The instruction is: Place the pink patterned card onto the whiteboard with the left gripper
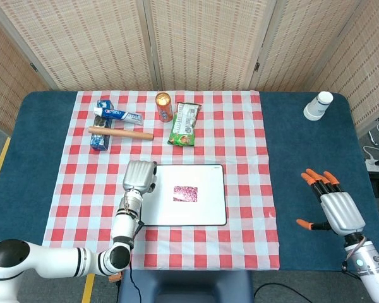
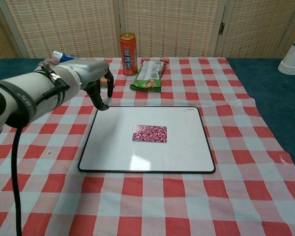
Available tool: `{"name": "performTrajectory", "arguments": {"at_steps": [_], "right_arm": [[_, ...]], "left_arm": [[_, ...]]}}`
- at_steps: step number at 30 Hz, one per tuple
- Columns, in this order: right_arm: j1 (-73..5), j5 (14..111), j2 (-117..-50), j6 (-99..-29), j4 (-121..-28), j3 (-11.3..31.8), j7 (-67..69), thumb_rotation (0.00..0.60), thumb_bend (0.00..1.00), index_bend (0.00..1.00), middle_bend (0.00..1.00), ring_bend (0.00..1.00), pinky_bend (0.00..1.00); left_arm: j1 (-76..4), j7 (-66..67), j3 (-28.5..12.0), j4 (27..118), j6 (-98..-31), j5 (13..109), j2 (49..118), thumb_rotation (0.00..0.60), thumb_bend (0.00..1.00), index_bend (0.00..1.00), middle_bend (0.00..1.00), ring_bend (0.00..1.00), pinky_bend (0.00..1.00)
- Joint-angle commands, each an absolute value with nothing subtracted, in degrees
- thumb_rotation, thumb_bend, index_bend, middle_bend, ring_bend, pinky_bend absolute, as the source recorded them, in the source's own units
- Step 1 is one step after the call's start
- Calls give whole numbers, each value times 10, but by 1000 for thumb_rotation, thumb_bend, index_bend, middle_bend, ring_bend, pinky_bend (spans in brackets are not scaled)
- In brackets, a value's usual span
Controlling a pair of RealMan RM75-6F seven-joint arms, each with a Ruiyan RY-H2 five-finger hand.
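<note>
The pink patterned card (image 1: 186, 193) (image 2: 149, 133) lies flat near the middle of the whiteboard (image 1: 211, 211) (image 2: 187, 152). My left hand (image 1: 140, 176) (image 2: 86, 76) hovers over the whiteboard's far left corner, well to the left of the card. It holds nothing, and its dark fingers (image 2: 99, 97) hang down, bent and apart. My right hand (image 1: 333, 203) rests over the blue table at the far right, fingers spread and holding nothing. The chest view does not show it.
Along the far side of the checked cloth stand an orange can (image 1: 163, 106) (image 2: 128, 46), a green snack packet (image 1: 184, 124) (image 2: 149, 74), a toothpaste tube (image 1: 117, 114), a wooden stick (image 1: 120, 132) and a blue box (image 1: 99, 141). White cups (image 1: 318, 105) stand far right.
</note>
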State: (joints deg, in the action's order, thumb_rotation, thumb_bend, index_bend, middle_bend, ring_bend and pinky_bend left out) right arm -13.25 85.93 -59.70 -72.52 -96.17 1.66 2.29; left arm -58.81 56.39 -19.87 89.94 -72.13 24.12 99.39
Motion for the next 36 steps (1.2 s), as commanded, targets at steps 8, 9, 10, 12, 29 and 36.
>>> {"name": "performTrajectory", "arguments": {"at_steps": [8,9,10,12,29,36], "right_arm": [[-133,862,-593,-721,-951,14,43,457,0,0,0,0,0],[-134,864,-593,-721,-950,14,44,457,0,0,0,0,0],[-134,865,-593,-721,-950,13,45,457,0,0,0,0,0],[-134,866,-593,-721,-949,13,46,457,0,0,0,0,0],[-130,860,-591,-723,-939,13,67,456,0,0,0,0,0],[-125,857,-590,-729,-931,14,78,457,0,0,0,0,0]], "left_arm": [[-630,573,-212,850,-738,223,1090,600,305,557,1000,1000,1000],[-632,573,-212,844,-736,224,1096,600,305,557,1000,1000,1000],[-634,573,-212,837,-734,224,1103,600,305,558,1000,1000,1000],[-638,572,-215,829,-732,226,1112,600,305,557,1000,1000,1000],[-688,598,-257,790,-722,222,1170,600,304,557,1000,1000,1000],[-698,602,-261,752,-707,225,1182,600,304,558,1000,1000,1000]]}}
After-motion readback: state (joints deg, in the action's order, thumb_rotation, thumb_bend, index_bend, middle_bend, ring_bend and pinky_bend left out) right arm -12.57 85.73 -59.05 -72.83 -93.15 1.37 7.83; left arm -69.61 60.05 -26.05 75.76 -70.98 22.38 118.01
